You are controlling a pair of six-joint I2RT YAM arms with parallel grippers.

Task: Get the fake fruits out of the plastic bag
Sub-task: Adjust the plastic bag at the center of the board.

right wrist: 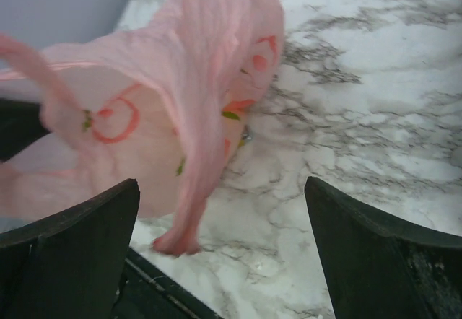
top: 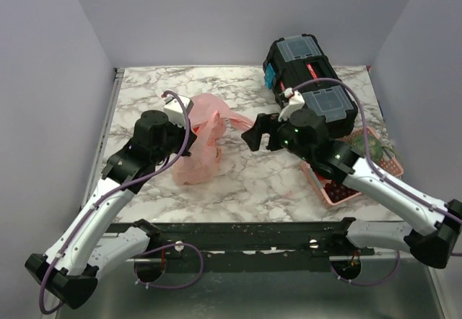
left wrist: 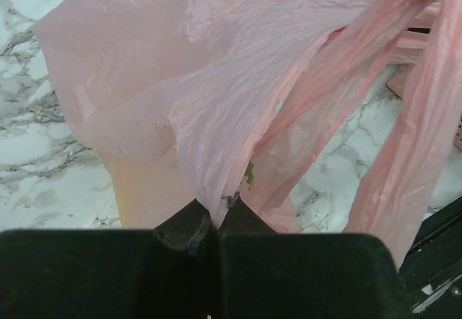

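Overhead view of a marble-patterned table point(top: 267, 189) with a crumpled, translucent pink plastic bag point(top: 204, 146) lying on it, left of centre. Two black-and-white robot arms reach in toward the bag from the near edge, one on each side. The left gripper point(top: 189, 125) is against the bag's left side. In the left wrist view, the left gripper point(left wrist: 214, 229) has its two black fingers point(left wrist: 184, 229) pressed together, clamping a fold of the thin plastic, and the plastic bag point(left wrist: 188, 95) fans out wrinkled beyond them, its loop handles stretching off to the right. The fake fruits cannot be made out plainly. A yellow-orange glow point(left wrist: 141, 189) shows through the plastic low on the bag, just beyond the pinched fold, and its shape cannot be told. The right gripper point(top: 251, 136) sits just right of the bag, near the end of a stretched handle loop. In the right wrist view, the right gripper point(right wrist: 222, 189) has its fingers point(right wrist: 79, 247) spread wide apart with nothing between them gripped. The plastic bag point(right wrist: 144, 117) rises ahead of them, printed with red rings and small green marks, and a strip of it dangles nearer one finger. Beyond and to the right of the bag stands a black toolbox point(top: 310, 81) with blue latches. Further right of the bag is a pink basket point(top: 321, 191).
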